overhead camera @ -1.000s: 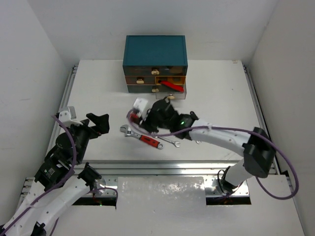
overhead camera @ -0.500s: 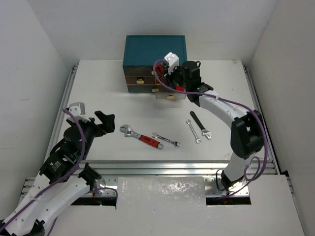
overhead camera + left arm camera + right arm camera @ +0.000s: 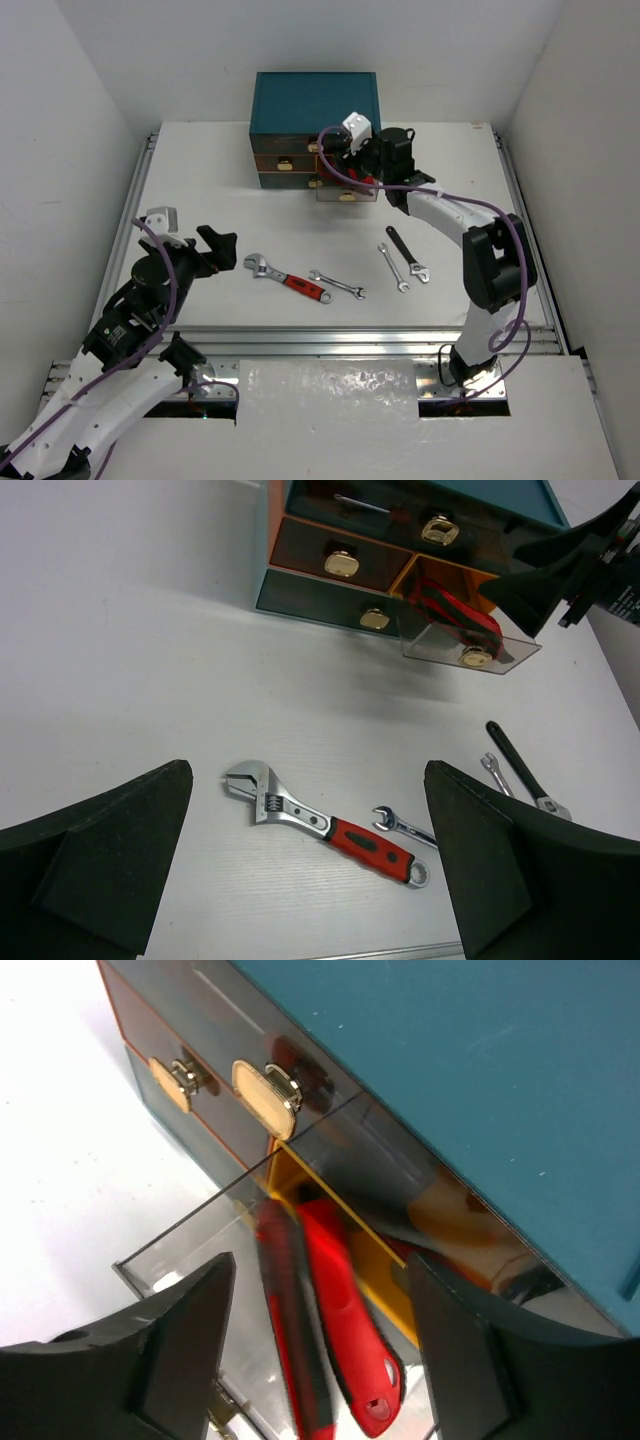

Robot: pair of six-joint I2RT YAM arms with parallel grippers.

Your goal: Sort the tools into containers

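Two separate tools: red handles, lying in the pulled-out clear drawer, directly under the right gripper and between its fingers. Jaws are spread with a gap on both sides and nothing pinched. One handle is blurred, so I can't tell if it's settled.

Handling guess: stiff steel with grippy sleeves. The two aren't joined, so the handles can splay. Pinch across one handle at a time.

Rest of the chest sits just behind that gripper, its other drawers shut.

Adjustable wrench: flat on the table, just ahead of and below the left gripper. That one's wide open and empty, hovering clear of it.

Wrench looks head-heavy, with bare slick metal at the jaw end. Take the red handle close to the head, or it'll likely rotate in the grip.

Three spanners lie beyond the wrench, to that gripper's right. They're thin, flat and slippery, so they need an edge pinch mid-shank.
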